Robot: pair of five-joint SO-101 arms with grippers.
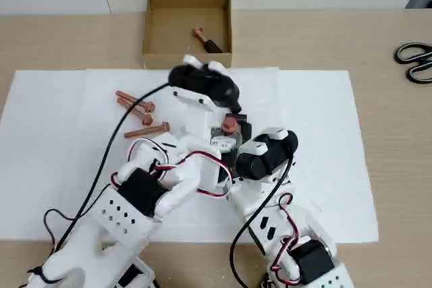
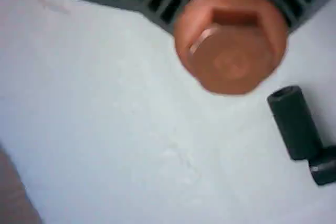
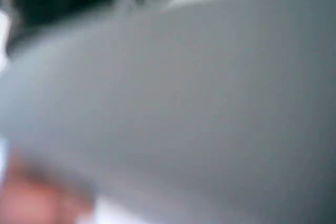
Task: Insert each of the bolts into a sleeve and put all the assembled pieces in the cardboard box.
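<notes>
A copper bolt stands head-up where the two arms meet at the middle of the white paper; its wide head looms close in the left wrist view, against a dark slatted part. My left gripper comes in from the left side and my right gripper from the near side, both crowded around the bolt. A black sleeve lies flat on the paper beside it. Three loose bolts lie left of the arms. The cardboard box holds one bolt in a sleeve.
White paper covers the wooden table. Scissors lie at the right edge. Cables trail from the arms across the paper's near half. Another dark piece lies next to the sleeve.
</notes>
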